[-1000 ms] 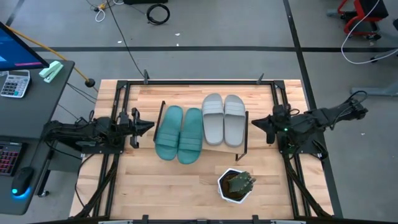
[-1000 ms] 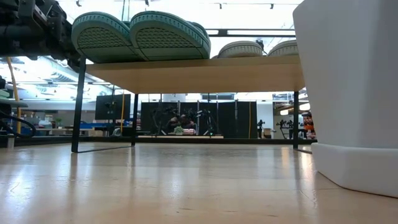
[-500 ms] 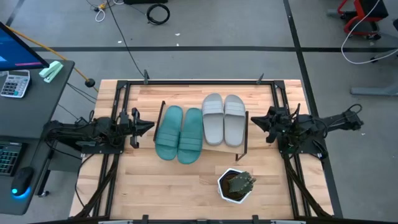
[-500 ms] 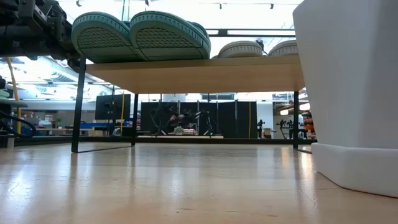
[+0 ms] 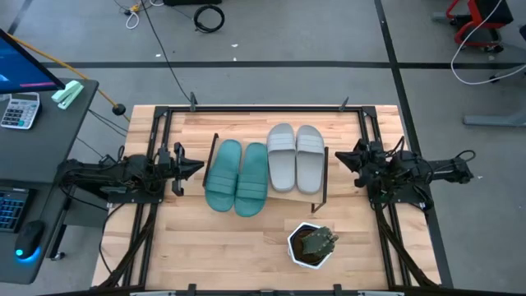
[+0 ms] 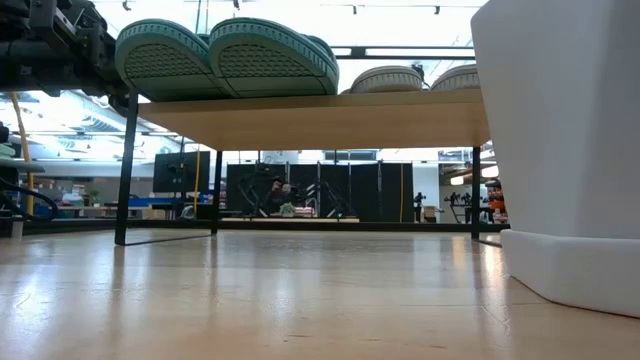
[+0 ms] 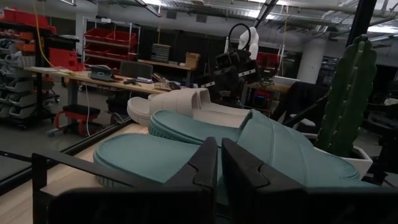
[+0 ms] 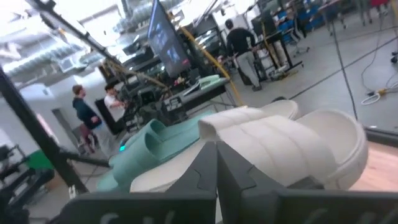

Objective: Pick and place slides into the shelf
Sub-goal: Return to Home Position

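Shelf (image 6: pixel 320 120) on the bench carries all four slides, teal pair (image 5: pixel 237 177) beside grey pair (image 5: pixel 296 158). Left gripper (image 5: pixel 196 167) and right gripper (image 5: pixel 339 159) flank it, both clenched on nothing; homing should draw each arm straight outward, clear of the wire legs.

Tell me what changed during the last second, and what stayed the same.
The right arm folded in. Its outer links, which slanted toward the far side, now lie straighter and closer to the table. The right pincer hardly moved beside the grey slides. Nothing was gripped or released. The left pincer, the teal slides, the shelf and the plant pot stayed.
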Controlling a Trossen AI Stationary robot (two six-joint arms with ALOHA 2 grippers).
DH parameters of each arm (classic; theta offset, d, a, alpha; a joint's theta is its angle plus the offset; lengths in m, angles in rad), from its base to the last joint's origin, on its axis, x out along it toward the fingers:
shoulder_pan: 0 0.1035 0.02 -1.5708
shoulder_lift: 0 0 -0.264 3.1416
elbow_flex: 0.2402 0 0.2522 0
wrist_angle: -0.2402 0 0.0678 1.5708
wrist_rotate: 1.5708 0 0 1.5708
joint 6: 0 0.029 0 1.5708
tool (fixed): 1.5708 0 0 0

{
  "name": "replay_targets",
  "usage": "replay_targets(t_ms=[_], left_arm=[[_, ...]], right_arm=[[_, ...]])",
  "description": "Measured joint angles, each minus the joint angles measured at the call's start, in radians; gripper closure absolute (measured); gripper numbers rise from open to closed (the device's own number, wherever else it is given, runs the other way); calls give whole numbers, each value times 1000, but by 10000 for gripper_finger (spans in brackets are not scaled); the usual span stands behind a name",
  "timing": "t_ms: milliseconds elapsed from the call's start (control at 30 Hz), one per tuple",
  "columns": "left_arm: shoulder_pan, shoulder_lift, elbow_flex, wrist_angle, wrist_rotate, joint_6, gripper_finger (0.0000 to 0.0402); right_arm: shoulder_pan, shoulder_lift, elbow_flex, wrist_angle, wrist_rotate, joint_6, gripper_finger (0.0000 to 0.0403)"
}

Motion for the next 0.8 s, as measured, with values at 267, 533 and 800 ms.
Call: replay_targets(t_ms=[267, 533, 800], left_arm=[[0, 0, 0, 0, 0, 0, 364], [0, 0, 0, 0, 0, 0, 368], [0, 0, 0, 0, 0, 0, 378]], right_arm=[[1, 0, -2, 4, -74, -19, 403], [1, 0, -1, -19, -141, -118, 403], [1, -1, -19, 24, -142, -182, 403]])
